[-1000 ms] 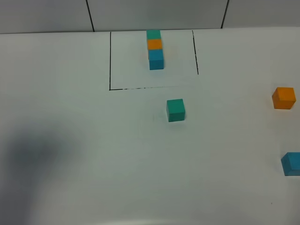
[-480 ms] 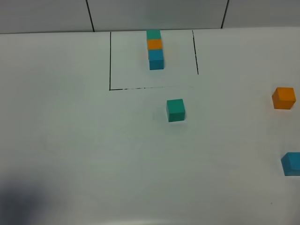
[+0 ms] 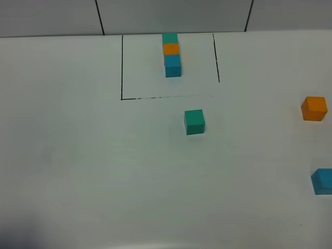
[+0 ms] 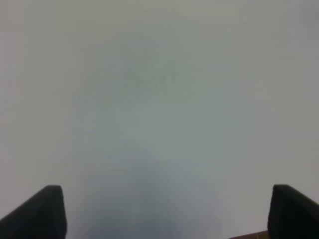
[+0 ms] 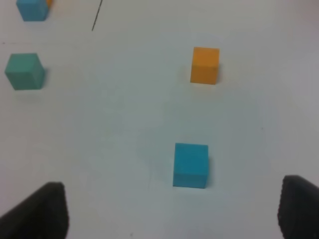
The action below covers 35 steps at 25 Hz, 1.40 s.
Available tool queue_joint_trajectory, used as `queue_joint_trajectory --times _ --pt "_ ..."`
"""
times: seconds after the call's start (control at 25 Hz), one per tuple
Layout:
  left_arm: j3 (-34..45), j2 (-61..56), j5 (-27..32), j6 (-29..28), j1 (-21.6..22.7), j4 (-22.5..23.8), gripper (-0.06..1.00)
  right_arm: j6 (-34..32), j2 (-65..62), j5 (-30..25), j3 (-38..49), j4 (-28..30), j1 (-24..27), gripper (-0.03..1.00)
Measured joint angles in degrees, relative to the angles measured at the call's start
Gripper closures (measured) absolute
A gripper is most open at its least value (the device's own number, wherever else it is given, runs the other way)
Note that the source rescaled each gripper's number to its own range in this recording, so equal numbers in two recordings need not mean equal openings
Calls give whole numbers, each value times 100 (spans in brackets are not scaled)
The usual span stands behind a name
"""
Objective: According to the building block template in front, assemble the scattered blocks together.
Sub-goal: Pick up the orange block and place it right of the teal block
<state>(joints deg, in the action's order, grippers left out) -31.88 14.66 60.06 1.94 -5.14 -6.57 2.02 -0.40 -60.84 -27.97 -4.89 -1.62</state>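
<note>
The building block template is a black outline point(image 3: 122, 67) at the far middle of the table, framing a joined column point(image 3: 171, 54) of teal-green, orange and blue cubes. The scattered teal-green cube point(image 3: 194, 122) lies just in front of the outline. The orange cube point(image 3: 314, 108) and the blue cube point(image 3: 322, 181) lie at the right edge. Neither gripper shows in the exterior view. My left gripper point(image 4: 164, 214) is open over bare table. My right gripper point(image 5: 169, 209) is open and empty, with the blue cube point(image 5: 190, 165) just ahead between its fingers, the orange cube point(image 5: 205, 65) beyond, and the teal-green cube point(image 5: 24, 71) off to one side.
The white table point(image 3: 78, 155) meets a grey panelled wall point(image 3: 171, 15) at the back. The template's blue end point(image 5: 32, 10) and a piece of the outline point(image 5: 97, 15) show at the edge of the right wrist view.
A dark shadow on the table at the lower left of the exterior view has slid down and partly out of the picture. The cubes have not moved.
</note>
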Motion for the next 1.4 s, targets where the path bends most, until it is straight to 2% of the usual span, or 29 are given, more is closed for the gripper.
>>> queue_joint_trajectory --times 0.48,1.4 --pt "289 -1269 26 -21 0 -78 18 -6 0 0 0 0 0 24" --pt "289 -1501 20 -21 0 -126 18 -6 0 0 0 0 0 24"
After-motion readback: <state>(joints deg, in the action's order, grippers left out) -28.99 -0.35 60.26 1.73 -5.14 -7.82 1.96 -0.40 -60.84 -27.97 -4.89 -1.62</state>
